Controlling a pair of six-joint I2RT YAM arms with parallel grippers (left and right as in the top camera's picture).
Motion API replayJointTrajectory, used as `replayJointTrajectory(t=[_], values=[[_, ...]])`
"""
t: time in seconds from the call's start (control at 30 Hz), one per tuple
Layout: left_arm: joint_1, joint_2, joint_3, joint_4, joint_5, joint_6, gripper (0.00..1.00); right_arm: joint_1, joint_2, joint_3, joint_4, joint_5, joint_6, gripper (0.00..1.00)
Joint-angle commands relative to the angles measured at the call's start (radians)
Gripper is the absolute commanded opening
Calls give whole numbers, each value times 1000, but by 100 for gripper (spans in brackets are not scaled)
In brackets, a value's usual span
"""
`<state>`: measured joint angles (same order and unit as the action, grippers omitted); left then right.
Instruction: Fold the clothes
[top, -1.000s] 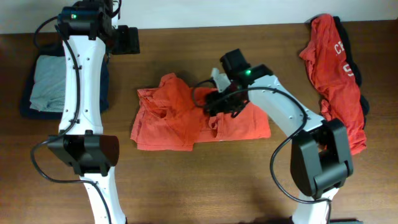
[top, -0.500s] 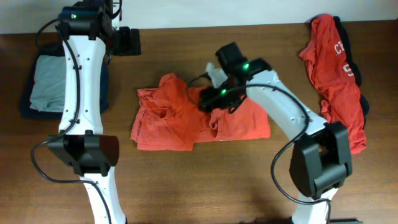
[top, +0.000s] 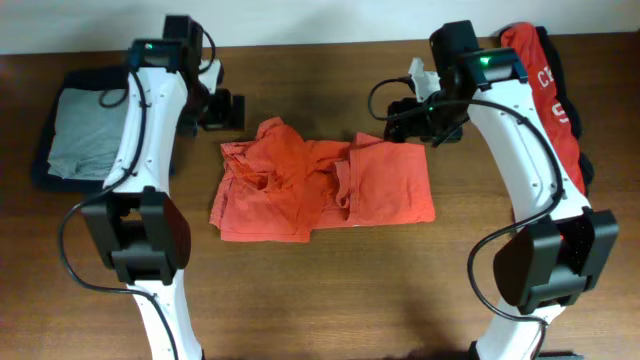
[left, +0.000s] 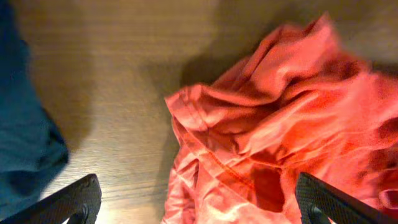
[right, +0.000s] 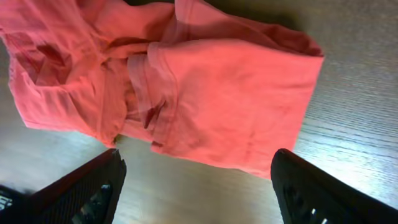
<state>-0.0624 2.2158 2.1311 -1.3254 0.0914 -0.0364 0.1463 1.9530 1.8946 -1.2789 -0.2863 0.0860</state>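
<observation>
A red-orange T-shirt (top: 320, 190) lies partly folded and rumpled at the table's middle. It also shows in the left wrist view (left: 280, 130) and the right wrist view (right: 186, 81). My left gripper (top: 222, 110) is open and empty, just above and left of the shirt's upper left corner. My right gripper (top: 405, 118) is open and empty, above the shirt's upper right corner. A second red-orange shirt with white lettering (top: 535, 110) lies crumpled over a dark garment at the far right. A folded pale grey-blue garment (top: 80, 135) rests on a dark navy one (top: 45, 170) at the far left.
The table is dark brown wood (top: 330, 290). A white wall edge runs along the back. The navy garment's edge (left: 25, 143) shows at the left of the left wrist view.
My right gripper has lifted off the shirt's middle and moved up and right, now open and empty. My left gripper has moved down and right toward the shirt's upper left corner.
</observation>
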Motion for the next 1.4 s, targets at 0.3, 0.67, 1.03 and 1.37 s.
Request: replayJointTrajectory(t=[0.3,0.67,1.03,1.37], values=[[35,-23,-309,229,130,121,99,-11,-24,14,0,11,-30,78],[35,-23,-511,358,169,139,89,-11,-24,14,0,34,-30,78],[36,-23,-523,374,175,139,5,-11,-24,14,0,37,-30,78],[154,-92,-348,276,175,139,0,-72,-24,14,-16,36,-29,78]])
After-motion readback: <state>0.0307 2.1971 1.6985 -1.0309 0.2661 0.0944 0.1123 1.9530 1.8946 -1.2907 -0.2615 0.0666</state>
